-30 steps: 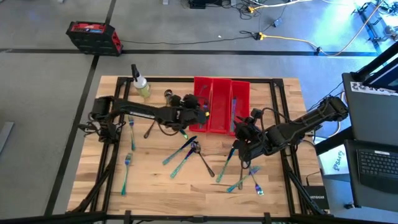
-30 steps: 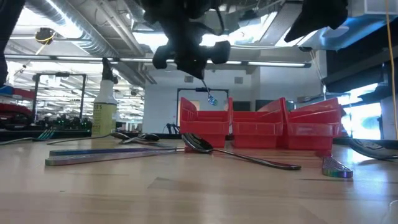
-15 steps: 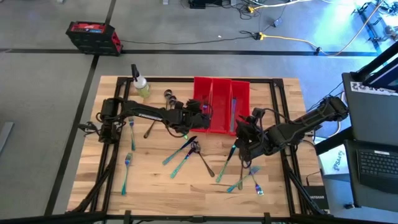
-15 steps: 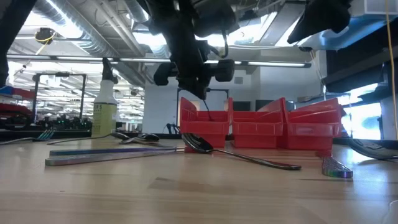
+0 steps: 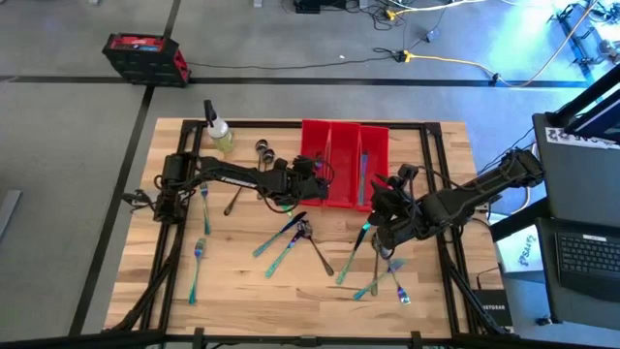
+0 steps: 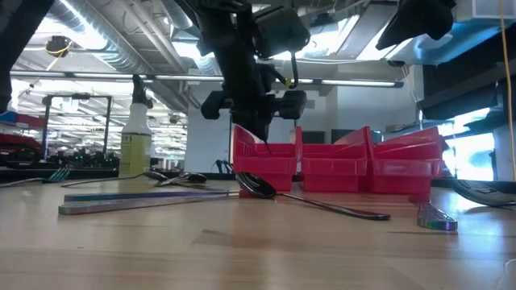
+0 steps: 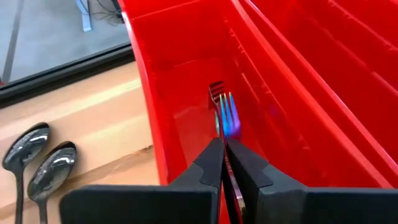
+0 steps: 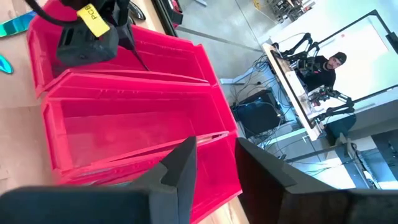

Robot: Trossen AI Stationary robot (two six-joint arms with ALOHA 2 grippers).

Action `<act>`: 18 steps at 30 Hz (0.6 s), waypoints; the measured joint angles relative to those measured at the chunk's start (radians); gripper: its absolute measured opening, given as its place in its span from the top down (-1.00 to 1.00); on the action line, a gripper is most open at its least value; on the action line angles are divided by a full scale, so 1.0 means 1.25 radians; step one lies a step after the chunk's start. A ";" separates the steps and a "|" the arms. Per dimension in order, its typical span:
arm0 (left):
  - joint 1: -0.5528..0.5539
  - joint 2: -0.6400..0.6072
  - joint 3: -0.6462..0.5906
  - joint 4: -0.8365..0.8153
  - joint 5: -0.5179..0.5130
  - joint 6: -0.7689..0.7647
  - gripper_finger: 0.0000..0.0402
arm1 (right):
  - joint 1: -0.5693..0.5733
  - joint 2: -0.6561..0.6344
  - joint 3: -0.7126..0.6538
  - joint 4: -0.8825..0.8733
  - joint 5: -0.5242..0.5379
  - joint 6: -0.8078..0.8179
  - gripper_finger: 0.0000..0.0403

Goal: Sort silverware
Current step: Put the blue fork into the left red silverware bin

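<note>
red plastic bins [image 5: 344, 165] — three long troughs side by side at twelve o'clock on the table [image 5: 242, 281]; set there, by judgement, as one trough per kind of utensil, open tops toward the arms.

left gripper [image 7: 222, 163] — reaching over the leftmost trough; fingers pressed together on the handle of a fork [image 7: 225, 115], tines forward and low inside the trough; held lengthwise so the fork, it seems, can lie along the channel on release; the low view shows this gripper [image 6: 260, 129] dipping behind the trough's front wall.

right gripper [image 5: 376, 225] — near the bins' four o'clock corner, over the table's right part; fingers part-way apart, nothing visible between them in its own wrist view; whether it carries anything cannot be told; judged to be waiting.

silverware [image 5: 291, 237] — iridescent pieces scattered loose from the table's centre to five o'clock, more forks [image 5: 199, 247] at eight o'clock; two dark spoons [image 7: 40, 165] beside the bins at their nine o'clock side; some pieces already lie in the left and right troughs; most are unsorted.

spray bottle [image 5: 219, 129] — at eleven o'clock, apart from the work.

person [image 8: 323, 65] — beyond the table in the right wrist view, at a bench.
</note>
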 joint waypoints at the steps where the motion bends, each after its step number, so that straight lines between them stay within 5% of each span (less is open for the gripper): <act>1: 0.000 0.000 0.000 -0.002 0.000 0.003 1.00 | 0.000 -0.001 0.000 -0.003 -0.001 0.000 0.53; 18: 0.007 0.000 0.039 -0.003 -0.046 0.005 1.00 | 0.000 -0.007 0.000 -0.035 -0.001 0.002 0.53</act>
